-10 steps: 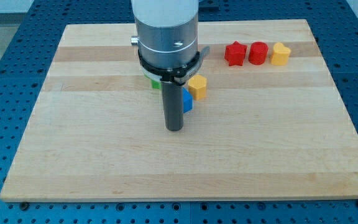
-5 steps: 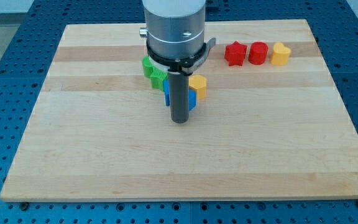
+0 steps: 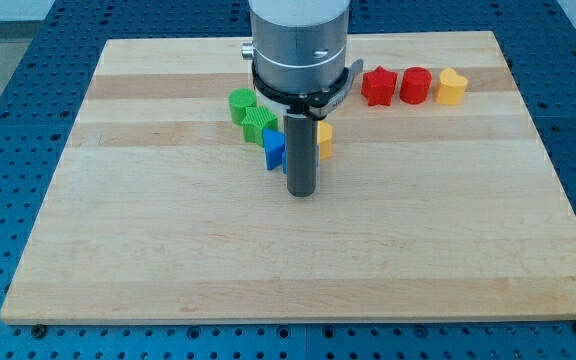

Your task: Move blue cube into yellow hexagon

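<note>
The blue cube [image 3: 274, 148] sits near the board's middle, mostly hidden behind my rod, with only its left part showing. The yellow hexagon [image 3: 325, 141] sits just to the rod's right, also partly hidden. The rod stands between them in the view, so I cannot tell whether the two blocks touch. My tip [image 3: 300, 191] rests on the board just below both blocks, towards the view's bottom.
Two green blocks [image 3: 250, 113] sit up-left of the blue cube, touching each other. A red star [image 3: 378, 86], a red block [image 3: 415, 86] and a yellow block [image 3: 452, 87] line up at the top right. The wooden board [image 3: 118, 250] lies on a blue perforated table.
My rod has slid to the view's right and slightly up. The green blocks and the blue cube's left side have come into view, and the yellow hexagon is now more hidden.
</note>
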You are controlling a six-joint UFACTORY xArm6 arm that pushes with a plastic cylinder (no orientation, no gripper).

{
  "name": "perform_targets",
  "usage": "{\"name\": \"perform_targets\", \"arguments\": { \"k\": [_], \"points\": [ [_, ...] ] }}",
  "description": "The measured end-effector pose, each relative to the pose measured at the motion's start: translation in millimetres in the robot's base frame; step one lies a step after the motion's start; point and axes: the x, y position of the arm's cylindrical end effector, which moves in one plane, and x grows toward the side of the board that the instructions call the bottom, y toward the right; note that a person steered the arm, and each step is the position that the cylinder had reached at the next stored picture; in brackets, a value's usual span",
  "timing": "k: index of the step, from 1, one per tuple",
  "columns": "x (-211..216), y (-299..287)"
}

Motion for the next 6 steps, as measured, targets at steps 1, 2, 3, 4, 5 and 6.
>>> {"name": "perform_targets", "arguments": {
  "k": [1, 2, 3, 4, 5, 6],
  "points": [
    [-2.7, 0.0],
    [-6.9, 3.8],
    [-9.9, 9.7],
    [-10.0, 15.0],
    [-10.0, 15.5],
    [-10.0, 17.1]
  ]
}}
